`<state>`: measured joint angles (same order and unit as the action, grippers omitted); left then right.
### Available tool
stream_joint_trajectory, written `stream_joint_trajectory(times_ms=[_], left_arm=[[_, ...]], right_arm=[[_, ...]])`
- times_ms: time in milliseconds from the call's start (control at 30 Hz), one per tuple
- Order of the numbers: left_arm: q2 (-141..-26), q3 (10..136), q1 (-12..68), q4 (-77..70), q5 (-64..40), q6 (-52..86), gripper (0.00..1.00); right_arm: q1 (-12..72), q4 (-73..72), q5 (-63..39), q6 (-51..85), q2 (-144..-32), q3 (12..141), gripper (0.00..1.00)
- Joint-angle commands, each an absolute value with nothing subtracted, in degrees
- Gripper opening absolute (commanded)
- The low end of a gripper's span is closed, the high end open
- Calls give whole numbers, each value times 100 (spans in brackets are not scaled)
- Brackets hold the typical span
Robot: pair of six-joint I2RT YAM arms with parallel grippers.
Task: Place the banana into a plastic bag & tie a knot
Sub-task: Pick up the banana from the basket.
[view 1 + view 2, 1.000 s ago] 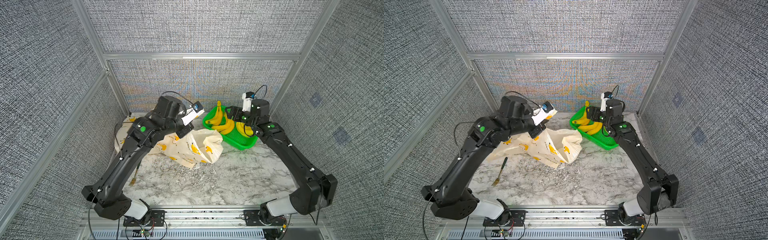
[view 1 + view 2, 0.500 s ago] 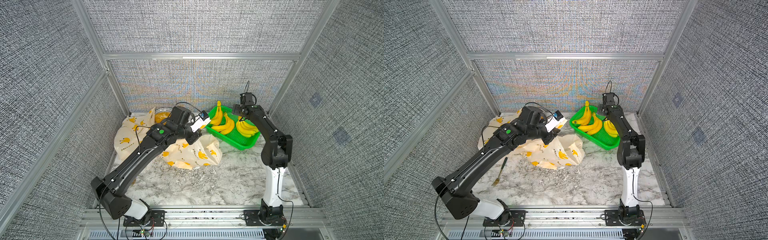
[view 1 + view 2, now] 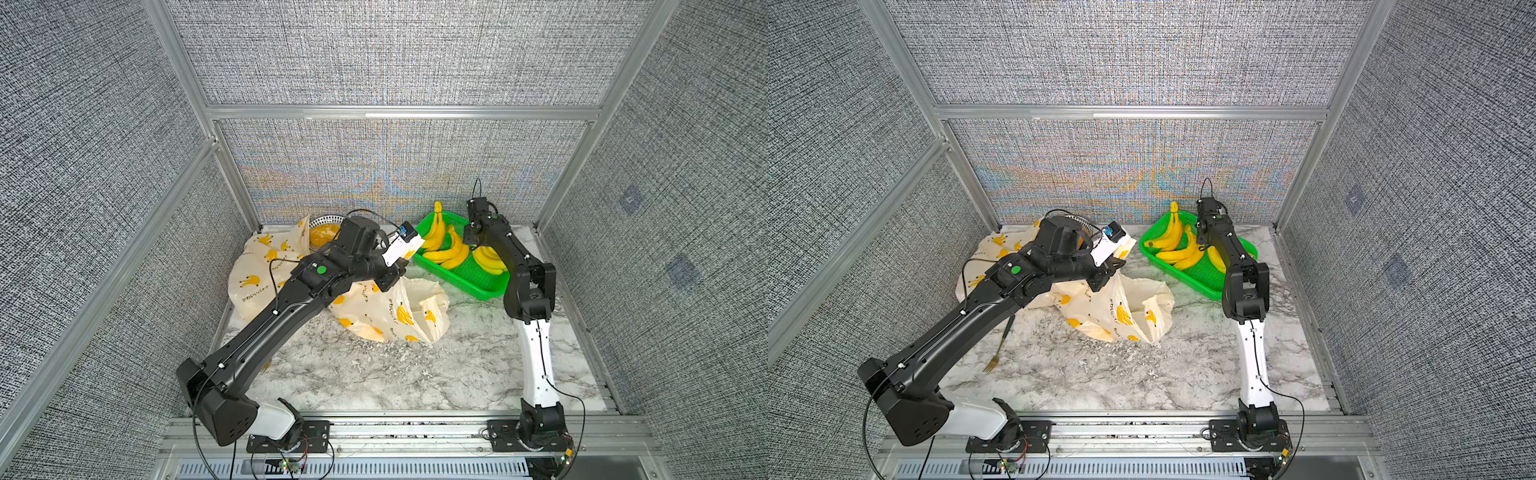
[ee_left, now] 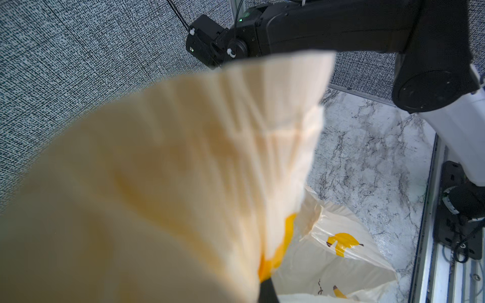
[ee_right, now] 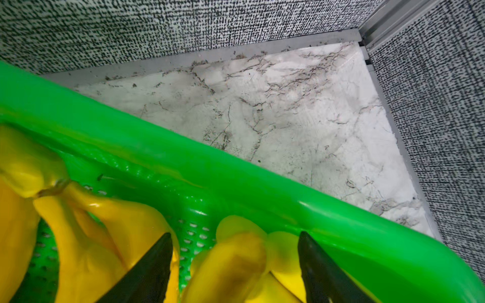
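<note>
Bananas (image 3: 451, 253): green basket (image 3: 471, 277), far right corner of worktop (image 3: 415, 374)
Left gripper (image 3: 387, 281): clenched on plastic bag (image 3: 390, 316)
Right gripper (image 5: 235, 236): released, astride bananas

Bright, even light from above in both top views, with soft shadows on the table (image 3: 415, 374) and rainbow moiré on the back wall (image 3: 374, 174). The left wrist view is mostly blurred bag (image 4: 157, 183), too close to focus; the nearest bananas (image 5: 86, 262) in the right wrist view look soft, perhaps motion-smeared.
</note>
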<state>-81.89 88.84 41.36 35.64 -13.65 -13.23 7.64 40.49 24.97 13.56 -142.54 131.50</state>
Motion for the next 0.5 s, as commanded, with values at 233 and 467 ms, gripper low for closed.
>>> stream_joint_trajectory(times_ms=[233,467], left_arm=[[-8058,8778,4130,3295,-1342,-1231,0],[-7919,8645,4131,3110,-924,-1127,0]], right_arm=[[651,3558,2433,889,-14492,13245,71],[715,3364,2342,798,-13872,12837,22]])
